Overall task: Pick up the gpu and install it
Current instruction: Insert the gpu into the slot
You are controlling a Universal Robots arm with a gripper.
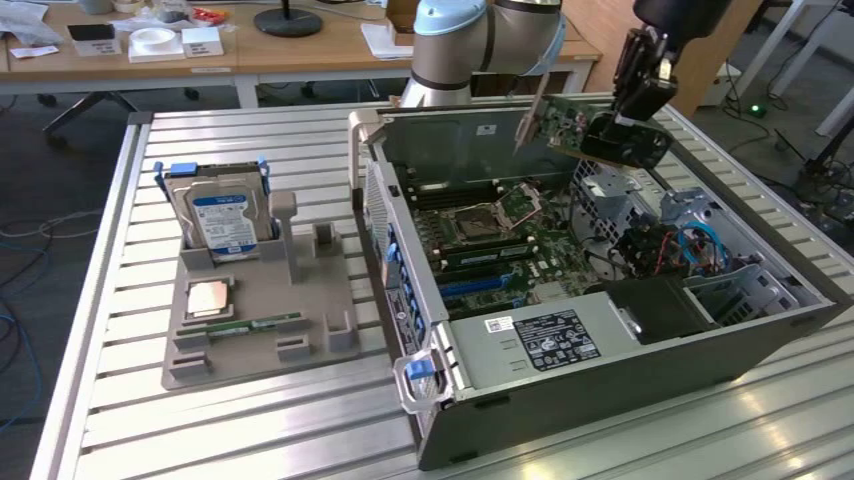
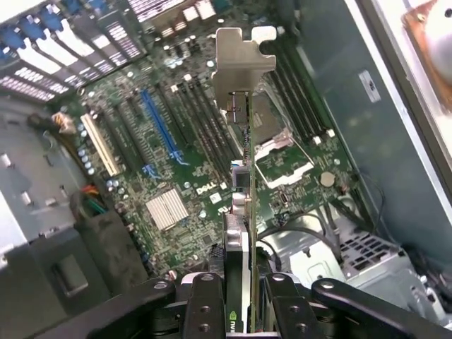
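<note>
Two fingers (image 2: 203, 305) of the gripper (image 2: 244, 300) clamp the gpu (image 2: 248, 212) edge-on between them, so it hangs in the air above the open computer case (image 1: 601, 395). Its long axis runs straight away from the gripper, silver bracket (image 2: 244, 60) at the far end. Beneath lies the motherboard (image 2: 198, 233), with the blue slot (image 2: 159, 123) to one side of the gpu's edge and the processor socket (image 2: 282, 159) to the other. Outside the case, a hard drive (image 1: 224, 222) stands in a grey tray (image 1: 254, 350).

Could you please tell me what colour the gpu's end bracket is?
Silver; the bracket of the gpu shows best in the wrist view.
</note>
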